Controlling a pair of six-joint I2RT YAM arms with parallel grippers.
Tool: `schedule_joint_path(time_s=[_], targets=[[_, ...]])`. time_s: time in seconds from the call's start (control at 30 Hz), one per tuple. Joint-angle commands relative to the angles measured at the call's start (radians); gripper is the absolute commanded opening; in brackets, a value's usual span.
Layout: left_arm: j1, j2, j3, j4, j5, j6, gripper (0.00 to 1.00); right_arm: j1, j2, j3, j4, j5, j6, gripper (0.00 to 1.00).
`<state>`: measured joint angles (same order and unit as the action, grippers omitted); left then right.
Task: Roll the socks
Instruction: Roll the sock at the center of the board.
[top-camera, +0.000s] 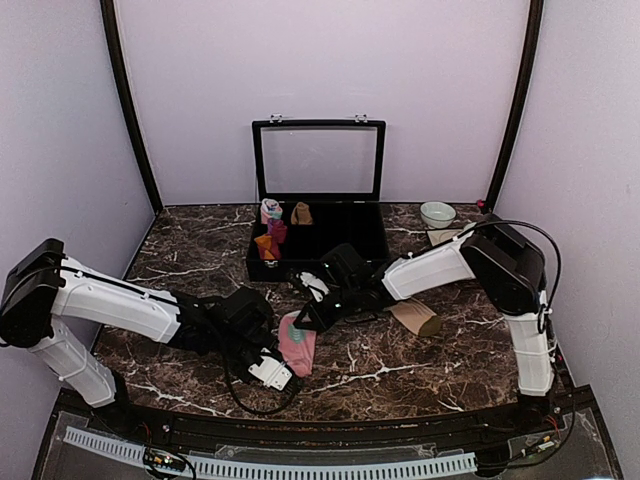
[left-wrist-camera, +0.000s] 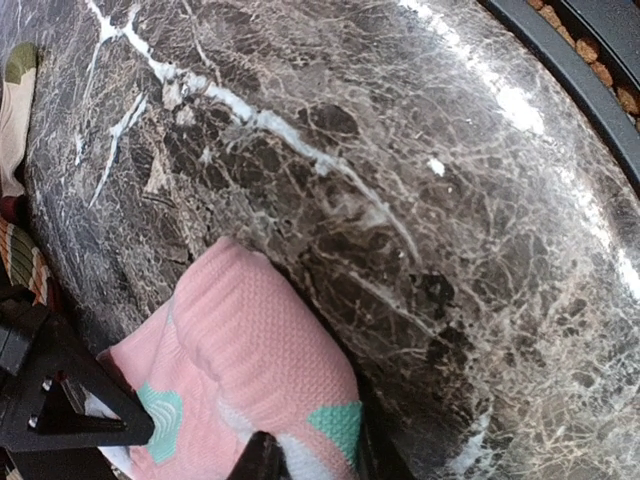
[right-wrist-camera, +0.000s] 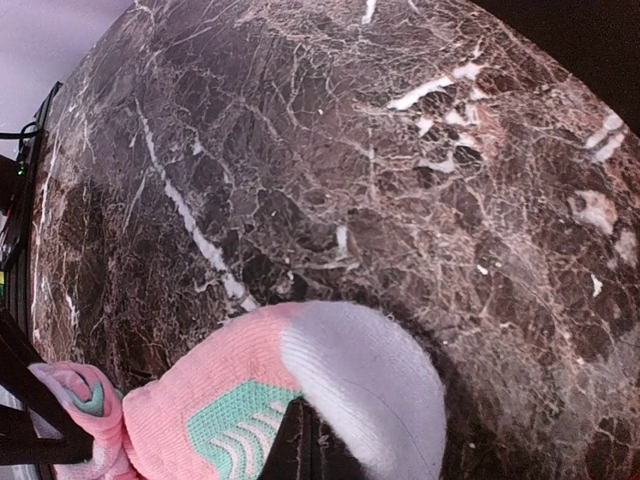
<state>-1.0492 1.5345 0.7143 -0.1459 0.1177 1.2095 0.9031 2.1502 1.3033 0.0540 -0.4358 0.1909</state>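
Observation:
The pink sock pair (top-camera: 297, 343) with mint-white pattern lies on the marble table (top-camera: 400, 365), between both grippers. My left gripper (top-camera: 286, 356) is shut on its near end; in the left wrist view the pink knit (left-wrist-camera: 250, 370) runs in between the fingers (left-wrist-camera: 260, 460). My right gripper (top-camera: 311, 318) is shut on its far end, where the pale blue band (right-wrist-camera: 370, 375) folds over one finger (right-wrist-camera: 300, 450). The striped pair shows its tan foot (top-camera: 416, 317) right of the right gripper. Its stripes (left-wrist-camera: 20, 262) and olive toe (left-wrist-camera: 18, 62) are at the left wrist view's left edge.
A black case (top-camera: 318, 240) with its glass lid up stands at the back centre and holds small rolled bundles (top-camera: 271, 212). A pale bowl (top-camera: 437, 213) sits at the back right. The table's dark front rim (left-wrist-camera: 570, 70) runs close to the left gripper.

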Motion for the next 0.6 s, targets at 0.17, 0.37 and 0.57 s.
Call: schedule_joint_path(time_s=[0.17,0.37,0.57], targets=[[-0.036,0.11,0.055,-0.306,0.213,0.04,0.17,-0.016,0.041,-0.002,0.024,0.008,0.02,0.99],[0.047,0.215,0.166,-0.425,0.32,0.016,0.17,-0.034,-0.052,-0.073,0.112,0.014,0.04,0.99],[0.076,0.29,0.213,-0.469,0.368,0.004,0.17,-0.072,-0.248,-0.256,0.248,0.171,0.073,0.99]])
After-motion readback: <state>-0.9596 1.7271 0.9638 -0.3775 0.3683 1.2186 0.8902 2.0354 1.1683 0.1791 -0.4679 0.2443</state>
